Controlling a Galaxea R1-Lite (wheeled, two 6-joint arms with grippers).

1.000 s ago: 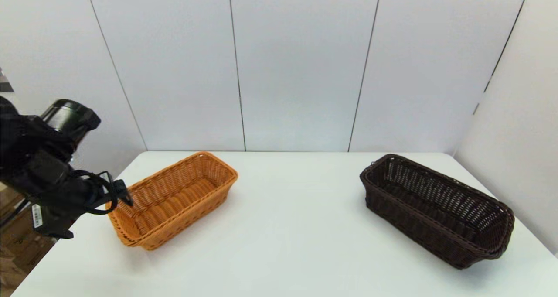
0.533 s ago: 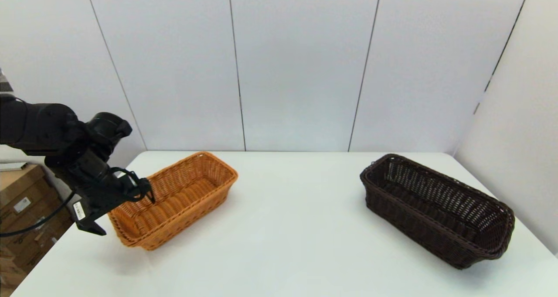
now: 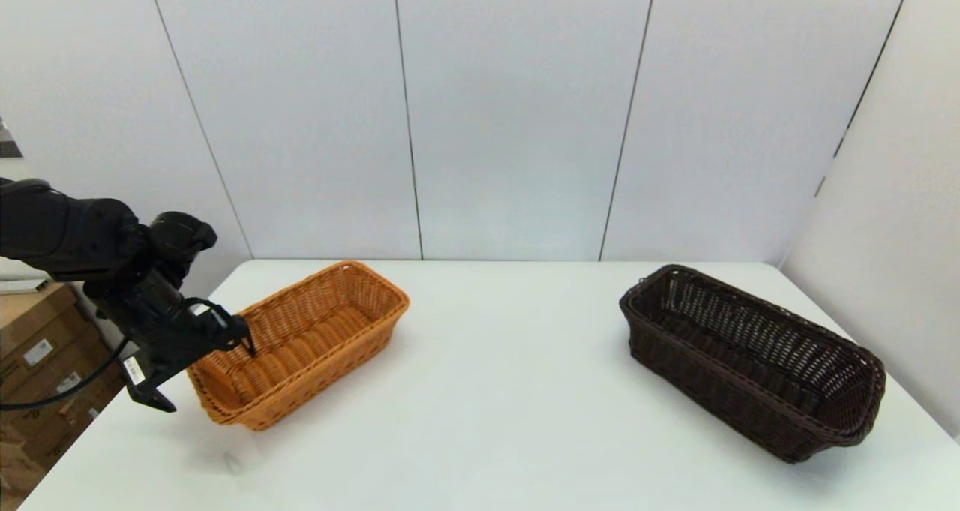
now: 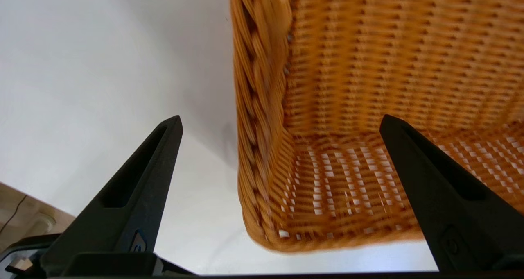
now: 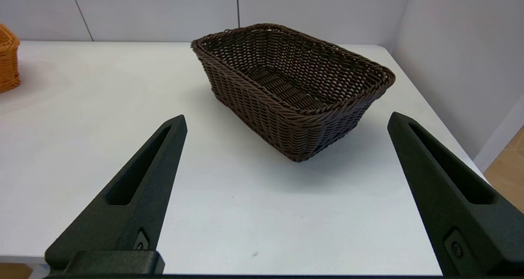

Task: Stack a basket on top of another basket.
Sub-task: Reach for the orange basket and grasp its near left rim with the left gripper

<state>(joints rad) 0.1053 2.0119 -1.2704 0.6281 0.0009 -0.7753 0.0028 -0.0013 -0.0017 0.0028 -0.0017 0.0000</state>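
Hanging wide open, left gripper [image 4: 280,121] over the near-left rim of the orange basket [image 3: 300,342], risking only pushing or tipping it if closing too high, dark basket [image 3: 750,357] sitting well apart on the right, right gripper [image 5: 286,119] waiting open

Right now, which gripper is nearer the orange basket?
Left. The left gripper straddles the orange basket at its near end rim, jaws open. The right gripper sits far off, facing the dark basket.
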